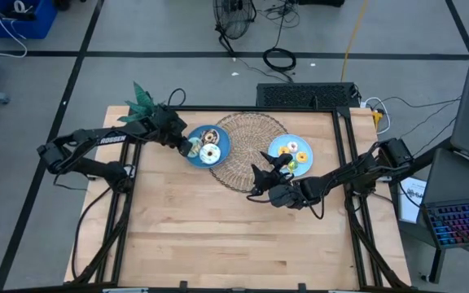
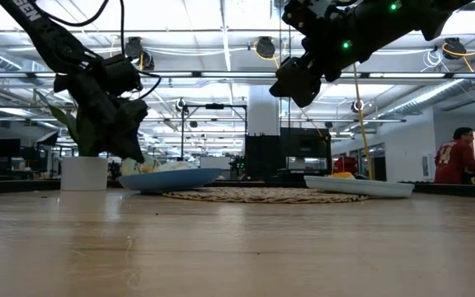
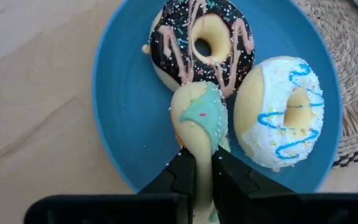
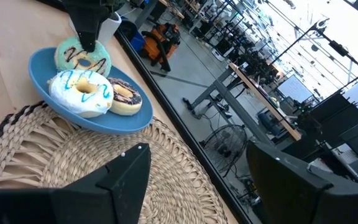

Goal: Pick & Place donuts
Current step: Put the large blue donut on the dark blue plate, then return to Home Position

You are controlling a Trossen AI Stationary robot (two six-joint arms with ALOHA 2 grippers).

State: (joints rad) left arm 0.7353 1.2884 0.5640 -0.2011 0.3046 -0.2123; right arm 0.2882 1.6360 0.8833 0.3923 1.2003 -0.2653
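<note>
Green-frosted donut [image 3: 201, 124] stands on edge, pinched in the left pincer [image 3: 199, 177] over the left blue plate [image 3: 126, 112], chocolate donut [image 3: 202, 43] at twelve o'clock, white donut [image 3: 281, 112] at two. Right pincer [image 4: 197, 180], spread and empty, hovers over the wicker mat [image 4: 61, 155].

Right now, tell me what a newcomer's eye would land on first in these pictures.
First, the left gripper pinching a green-frosted toy donut on edge over the round blue plate at the wicker mat's left edge, beside a chocolate-frosted donut and a white-frosted donut with blue squiggles. Then the open right gripper hovering over the round wicker mat, near a second blue plate of tiny colourful rings.
</note>
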